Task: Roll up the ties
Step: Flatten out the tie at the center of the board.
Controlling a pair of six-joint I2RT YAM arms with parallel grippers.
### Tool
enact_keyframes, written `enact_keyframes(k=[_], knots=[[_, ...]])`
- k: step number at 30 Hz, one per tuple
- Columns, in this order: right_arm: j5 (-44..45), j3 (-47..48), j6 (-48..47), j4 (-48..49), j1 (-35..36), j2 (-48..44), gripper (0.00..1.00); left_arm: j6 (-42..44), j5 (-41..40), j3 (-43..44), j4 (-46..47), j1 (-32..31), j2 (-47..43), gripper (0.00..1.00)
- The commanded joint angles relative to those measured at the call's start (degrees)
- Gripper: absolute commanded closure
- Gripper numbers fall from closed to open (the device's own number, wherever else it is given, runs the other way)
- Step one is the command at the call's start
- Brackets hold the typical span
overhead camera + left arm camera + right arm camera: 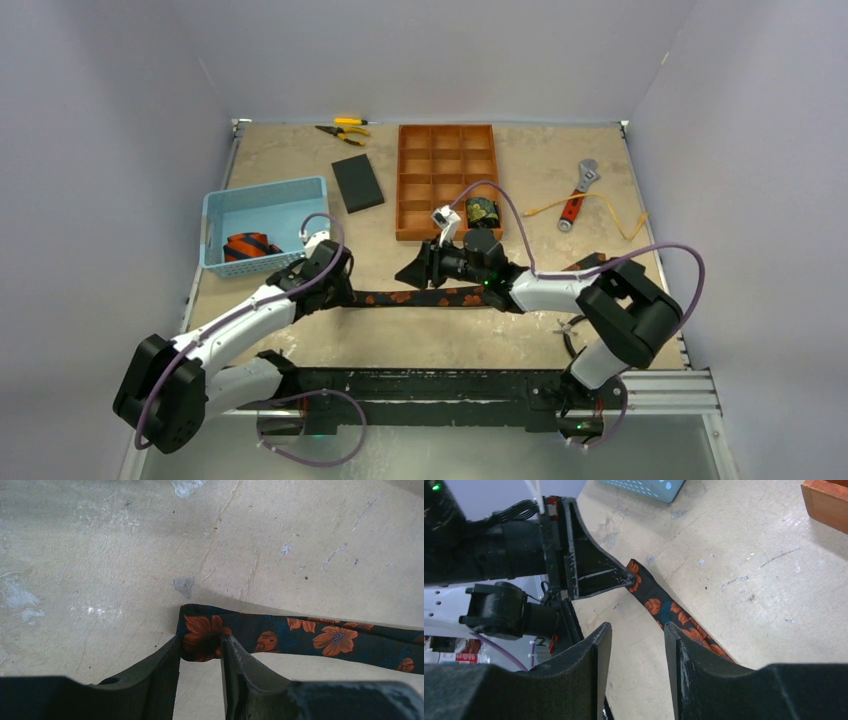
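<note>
Here, at the far left, a striped tie (pixel 250 246) is seen rolled up inside the blue basket (pixel 265 188). Just right of the basket, the left claw (pixel 201 642) is set at the left end of the flowered tie (pixel 320 637). Its jaws stand on either side of that end and appear to touch it, but whether the cloth is truly pinched cannot be told. From there the flowered tie is laid out flat and unrolled along the table (pixel 520 340), running rightward past the right claw (pixel 638 630). The right claw is held open in the air near the strip, with bare table seen through the gap and nothing caught in it. Further right and farther back, a green-gold tie (pixel 482 211) is found rolled in the near right compartment of the orange tray (pixel 402 180).

The flowered tie is judged to be light, soft and limp, with a smooth weave that may slip; no shape will be kept by it unless it is held. A hold is best taken right at the tip, across the width, so that the first turn can be started tight. The rest of the strip is likely to need guiding by the other claw, since a loose coil could spring open or wander sideways.
</note>
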Motion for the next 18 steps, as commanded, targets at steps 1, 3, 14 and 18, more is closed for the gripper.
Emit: enact_keyframes(k=[1, 3, 14, 18], knots=[[1.05, -2.32, -2.52, -2.39, -0.1, -5.26, 0.53, 1.4, 1.12, -0.68, 2.31, 0.23, 0.76, 0.68], [1.94, -3.66, -2.84, -3.38, -0.1, -7.05, 0.53, 1.31, 1.16, -1.35, 3.2, 0.24, 1.31, 0.7], [13.7, -12.94, 0.59, -7.82, -3.8, -15.46, 0.53, -0.75, 3.15, -6.61, 11.5, 0.22, 2.23, 0.81], [16.31, -17.17, 4.83, -10.19, -8.86, -17.25, 0.52, -1.42, 3.88, -7.08, 13.52, 0.27, 1.87, 0.83]])
